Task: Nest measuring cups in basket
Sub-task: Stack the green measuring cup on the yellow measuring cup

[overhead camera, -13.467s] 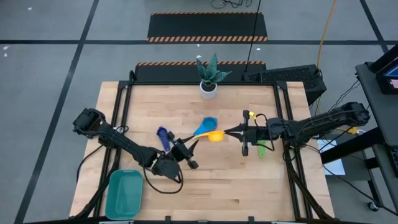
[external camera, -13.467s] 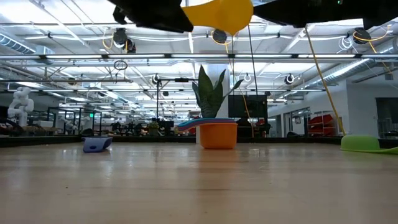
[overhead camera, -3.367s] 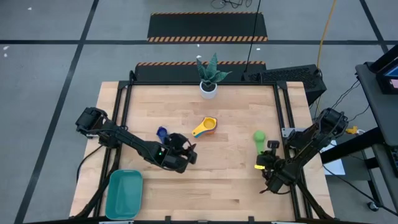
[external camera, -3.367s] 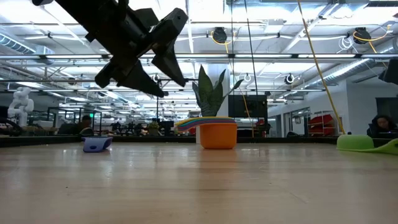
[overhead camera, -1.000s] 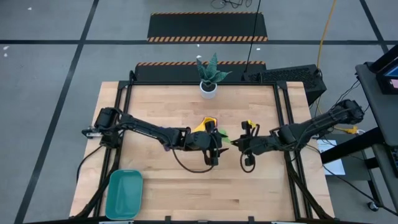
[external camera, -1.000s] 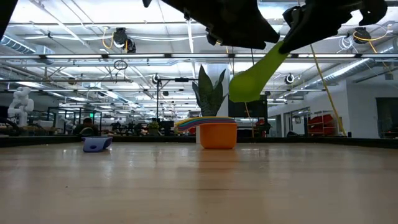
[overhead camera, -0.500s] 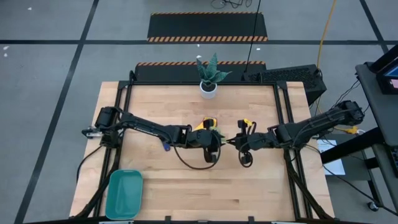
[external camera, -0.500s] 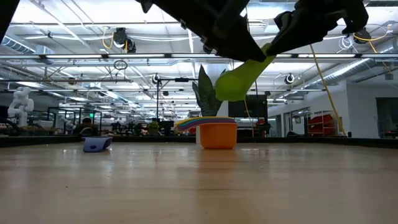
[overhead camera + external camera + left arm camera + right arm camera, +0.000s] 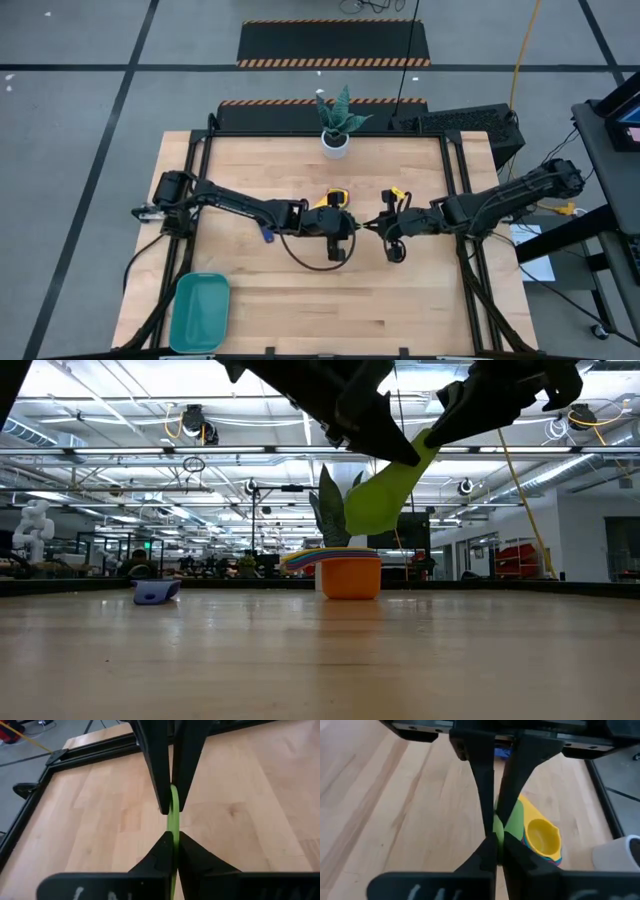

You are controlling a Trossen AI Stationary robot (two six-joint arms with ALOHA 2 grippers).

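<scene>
Mid-handover above the surface (image 9: 240,270): both the left claw (image 9: 352,226) and right claw (image 9: 368,226) are clenched on the green cup's (image 9: 375,495) handle, so next the right should release.

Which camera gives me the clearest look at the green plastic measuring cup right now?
The low view: the green plastic measuring cup hangs in the air, bowl and handle visible. The left wrist view shows only its thin handle edge, the right wrist a partly hidden bowl, the high view almost nothing.
</scene>
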